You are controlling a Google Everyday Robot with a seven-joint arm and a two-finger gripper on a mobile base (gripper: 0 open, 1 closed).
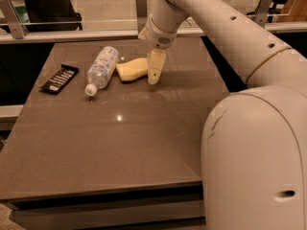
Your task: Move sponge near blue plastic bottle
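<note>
The sponge (130,69), a pale yellow foam block, lies flat on the brown table (144,128) at the back, a little left of the middle. The blue plastic bottle (101,67) lies on its side just left of the sponge, its white cap toward me and its body almost touching the sponge. My gripper (153,79) hangs from the white arm, points down, and stands at the sponge's right end, close against it. I cannot tell whether it still touches the sponge.
A flat black packet (59,78) with white marks lies near the table's left edge. A rail with metal posts (141,4) runs behind the table. My white arm and base (254,147) fill the right side.
</note>
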